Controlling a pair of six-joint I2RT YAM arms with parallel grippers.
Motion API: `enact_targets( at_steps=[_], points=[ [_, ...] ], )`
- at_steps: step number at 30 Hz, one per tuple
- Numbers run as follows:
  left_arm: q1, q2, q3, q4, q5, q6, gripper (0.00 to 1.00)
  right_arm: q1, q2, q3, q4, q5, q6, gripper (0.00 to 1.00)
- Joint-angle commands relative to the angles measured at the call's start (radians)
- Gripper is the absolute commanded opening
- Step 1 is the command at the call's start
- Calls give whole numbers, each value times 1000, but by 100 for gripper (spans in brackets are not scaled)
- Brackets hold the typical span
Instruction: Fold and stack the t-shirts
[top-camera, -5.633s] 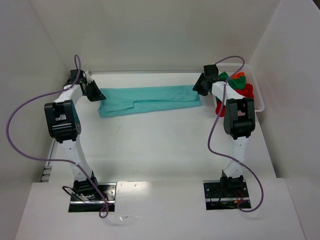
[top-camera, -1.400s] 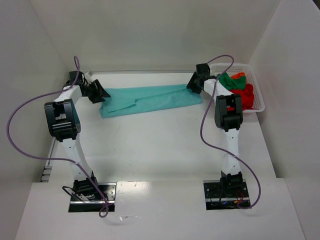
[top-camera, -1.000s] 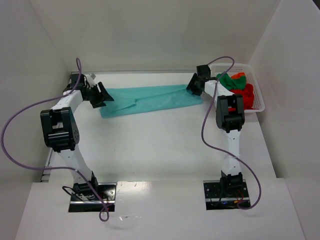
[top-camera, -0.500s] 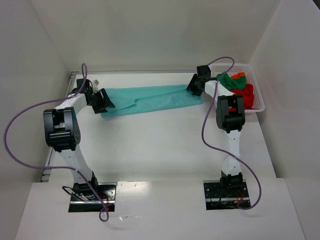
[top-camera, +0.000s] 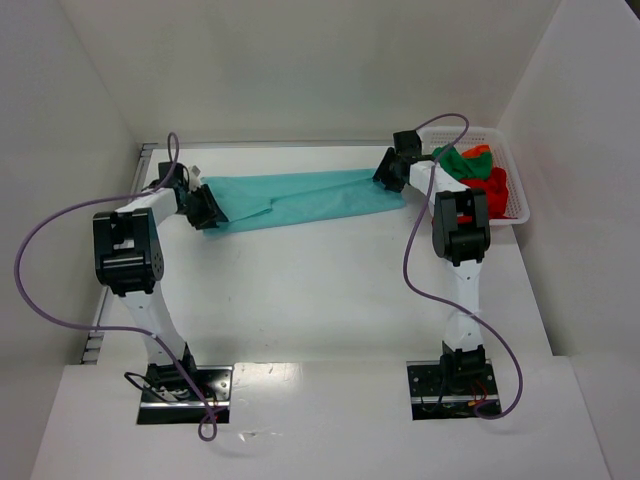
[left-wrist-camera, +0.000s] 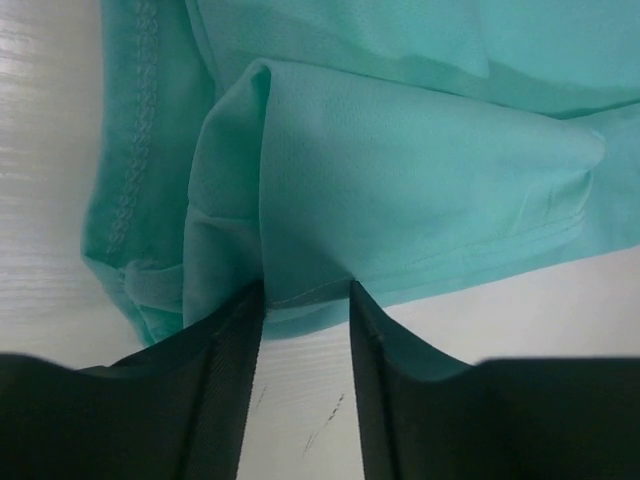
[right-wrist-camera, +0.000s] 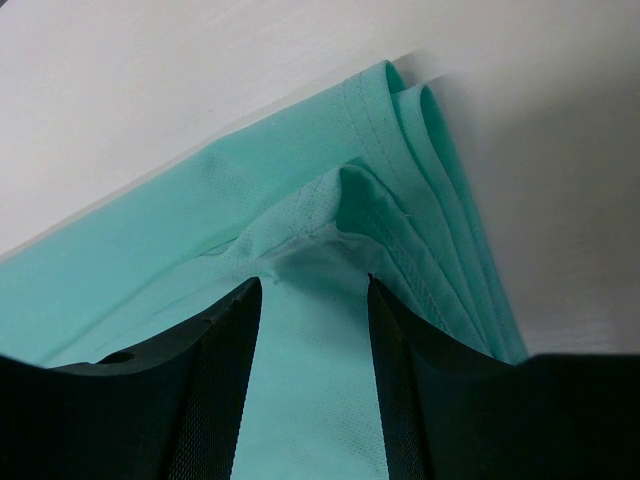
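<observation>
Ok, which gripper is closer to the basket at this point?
Right. The right gripper sits at the teal shirt's right end, just left of the white basket. The left gripper is at the shirt's opposite end, across the table from the basket.

matt teal cloth t-shirt (left-wrist-camera: 420, 150), glossy white table (left-wrist-camera: 40, 200)

White arms (top-camera: 152, 312), black joint housings (top-camera: 122, 252), looping purple cables (top-camera: 447, 114), black base plates (top-camera: 222, 400)
</observation>
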Motion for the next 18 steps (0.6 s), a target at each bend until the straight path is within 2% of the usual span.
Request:
enact_targets(
  at_steps=[1,2,5,9,12,14,18],
  points=[
    [5,10,48,23,6,-4,46,9,-45,-13,6,18,-15,53],
    [5,10,48,23,6,-4,40,9,-45,-13,6,18,-15,53],
    [5,10,57,23,6,-4,34,9,-45,-13,6,18,-15,53],
    [5,1,67,23,15,-13,20,9,-45,-13,6,18,-15,53],
    [5,10,88,23,27,-23,5,9,-45,-13,6,18,-15,53],
    [5,21,100,35,42,-32,0,9,-45,-13,6,18,-15,53],
    [16,42,151,35,75,-55,0,9,-45,-4,6,18,-24,53]
  ],
)
